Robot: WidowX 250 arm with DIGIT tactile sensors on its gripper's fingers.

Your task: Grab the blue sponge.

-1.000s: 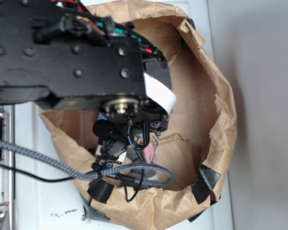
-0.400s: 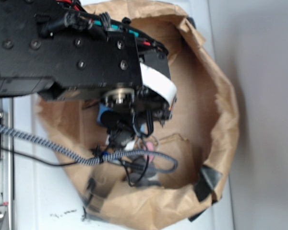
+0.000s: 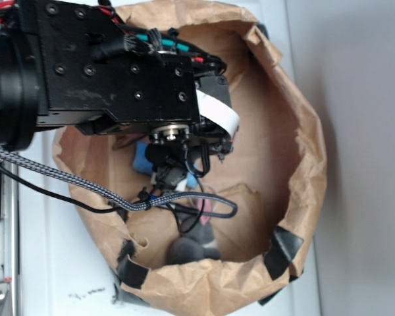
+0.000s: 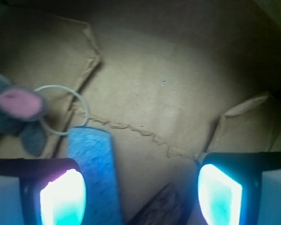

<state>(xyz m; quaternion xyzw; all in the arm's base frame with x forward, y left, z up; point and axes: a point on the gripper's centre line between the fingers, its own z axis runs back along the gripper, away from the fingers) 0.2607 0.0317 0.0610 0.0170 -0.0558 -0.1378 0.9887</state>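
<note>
The end effector (image 4: 140,192), wide open and holding nothing, has been moving up the bag; the blue sponge (image 4: 94,173) is lying beside its left finger, ungrasped.

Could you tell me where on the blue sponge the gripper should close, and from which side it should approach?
Across its narrow width, from above: the blue sponge lies flat and long beside the left pad, so the open gripper must shift left to straddle it, clear of the plush mouse.
</note>
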